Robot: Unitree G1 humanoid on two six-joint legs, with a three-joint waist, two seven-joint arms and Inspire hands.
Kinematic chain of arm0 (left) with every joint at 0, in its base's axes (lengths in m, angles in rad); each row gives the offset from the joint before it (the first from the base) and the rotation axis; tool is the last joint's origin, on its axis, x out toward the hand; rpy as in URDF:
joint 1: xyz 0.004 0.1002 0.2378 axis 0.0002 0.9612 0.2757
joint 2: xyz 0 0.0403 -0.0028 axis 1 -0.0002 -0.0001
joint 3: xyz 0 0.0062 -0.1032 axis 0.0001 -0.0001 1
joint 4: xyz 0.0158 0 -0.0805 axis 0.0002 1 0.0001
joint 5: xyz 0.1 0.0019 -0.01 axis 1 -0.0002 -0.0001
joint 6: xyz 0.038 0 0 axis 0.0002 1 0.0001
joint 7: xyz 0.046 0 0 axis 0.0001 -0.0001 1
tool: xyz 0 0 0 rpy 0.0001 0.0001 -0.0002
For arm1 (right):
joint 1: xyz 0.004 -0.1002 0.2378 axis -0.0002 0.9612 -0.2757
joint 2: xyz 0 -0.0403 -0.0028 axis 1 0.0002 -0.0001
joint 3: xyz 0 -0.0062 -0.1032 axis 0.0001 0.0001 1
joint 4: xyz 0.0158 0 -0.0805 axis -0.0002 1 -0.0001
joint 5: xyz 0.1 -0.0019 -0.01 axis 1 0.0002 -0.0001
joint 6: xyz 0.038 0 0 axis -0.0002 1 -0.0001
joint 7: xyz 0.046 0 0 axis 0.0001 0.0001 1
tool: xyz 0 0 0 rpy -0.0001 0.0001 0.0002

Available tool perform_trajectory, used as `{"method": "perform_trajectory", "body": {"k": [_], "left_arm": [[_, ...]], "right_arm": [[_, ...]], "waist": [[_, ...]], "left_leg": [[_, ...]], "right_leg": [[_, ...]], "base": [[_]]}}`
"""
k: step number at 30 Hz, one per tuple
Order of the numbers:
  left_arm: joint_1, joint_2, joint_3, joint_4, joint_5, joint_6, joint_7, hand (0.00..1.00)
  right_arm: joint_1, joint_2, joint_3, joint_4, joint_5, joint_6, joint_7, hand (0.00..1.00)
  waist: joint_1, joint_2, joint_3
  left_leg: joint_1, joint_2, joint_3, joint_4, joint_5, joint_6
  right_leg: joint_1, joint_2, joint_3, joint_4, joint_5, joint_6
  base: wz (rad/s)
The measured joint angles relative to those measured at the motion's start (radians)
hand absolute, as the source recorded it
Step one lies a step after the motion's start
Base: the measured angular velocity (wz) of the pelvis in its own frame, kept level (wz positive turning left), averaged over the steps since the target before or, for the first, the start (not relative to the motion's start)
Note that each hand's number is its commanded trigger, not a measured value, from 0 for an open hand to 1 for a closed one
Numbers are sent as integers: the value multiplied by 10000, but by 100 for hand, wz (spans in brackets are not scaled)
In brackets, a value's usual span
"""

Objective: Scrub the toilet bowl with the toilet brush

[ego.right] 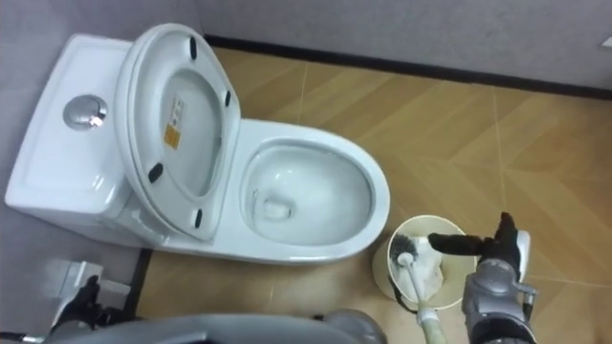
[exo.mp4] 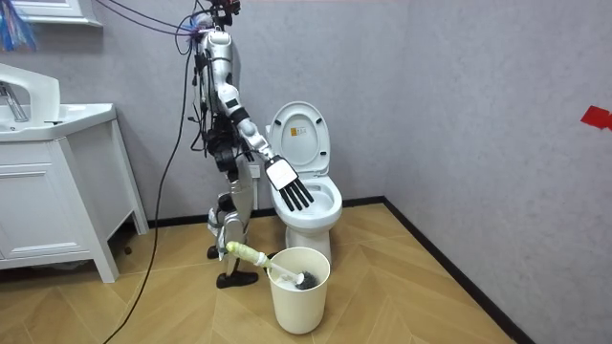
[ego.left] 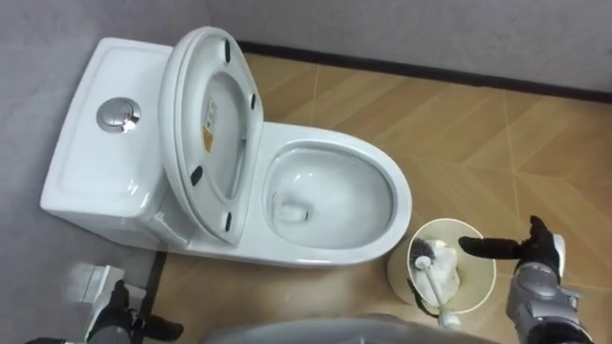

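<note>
Toilet brush (ego.left: 435,274) lies slanted in the cream bin (ego.left: 475,277), just beneath the right hand (ego.left: 537,256). Its fingers (ego.left: 483,247) are stretched straight and hold nothing. The head sits inside and the handle leans out over the rim nearest the robot. A good grasp probably means lowering the fingers to the handle above the rim and curling fully round it. Past the fingertips the toilet (ego.left: 402,205) stands open with its seat (ego.left: 210,124) raised, and bare floor (ego.left: 459,124) gives swinging room. I cannot tell how the left hand (ego.left: 120,315) holds its fingers.
</note>
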Motion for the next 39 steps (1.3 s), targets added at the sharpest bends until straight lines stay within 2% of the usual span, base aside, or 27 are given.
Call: {"method": "perform_trajectory", "body": {"k": [3,7,9,11,12,16,22,29,35,39], "left_arm": [[-339,143,-284,0,9,-41,-16,0],[-943,244,-413,321,23,-46,-18,0],[-1199,245,-439,370,13,-9,-18,0],[-1452,289,-661,557,-25,55,-19,0],[-1647,315,-826,621,-89,95,-19,0],[-1966,322,-1041,701,-137,180,-19,0],[-2237,406,-1478,636,-503,222,-18,0],[-2681,546,-2137,669,-718,214,-18,0],[-2941,716,-2390,728,-902,242,-40,0],[-2980,721,-2390,846,-891,321,-149,0]], "right_arm": [[-699,-408,286,1138,5,29,383,0],[-1442,-783,472,2230,2,323,934,0],[-1773,-874,649,2469,33,434,1082,0],[-2080,-939,665,2713,61,571,1176,0],[-2185,-977,758,2752,151,645,1246,0],[-2585,-1089,943,2815,317,851,1590,0],[-2679,-1476,1365,2850,893,1194,2156,0],[-2685,-1572,1846,3027,1058,1404,2493,0],[-2890,-1811,2380,3477,1150,1647,3119,0],[-2974,-1988,2575,3645,1148,1827,3660,0]], "waist": [[20,7,22],[341,-12,44],[370,-31,63],[483,-82,128],[550,-133,187],[557,-181,218],[606,-207,243],[747,-261,285],[789,-335,329],[760,-365,347]], "left_leg": [[-607,6,-48,308,0,0],[-1484,-4,-150,872,0,2],[-1936,-1,-205,1108,-1,3],[-2346,-1,-246,1313,-1,3],[-2660,2,-256,1507,-1,3],[-3562,-4,-308,2011,-4,6],[-4312,-41,-335,2386,-18,31],[-4951,-42,-320,2551,-16,34],[-5321,-69,-292,2611,-8,44],[-5439,-93,-303,2628,-6,47]], "right_leg": [[-440,-28,-151,30,121,-19],[-1144,-55,-168,296,229,-37],[-1535,-59,-183,430,291,-58],[-1963,-66,-184,643,326,-82],[-2252,-74,-183,797,341,-101],[-3065,-118,-243,1140,397,-122],[-3799,-220,-312,1507,415,-136],[-4465,-232,-288,1763,437,-166],[-4888,-262,-281,1858,436,-165],[-5018,-326,-436,1918,436,-166]], "base": [[13],[3],[0],[0],[0],[2],[1],[-1],[0],[0]]}}
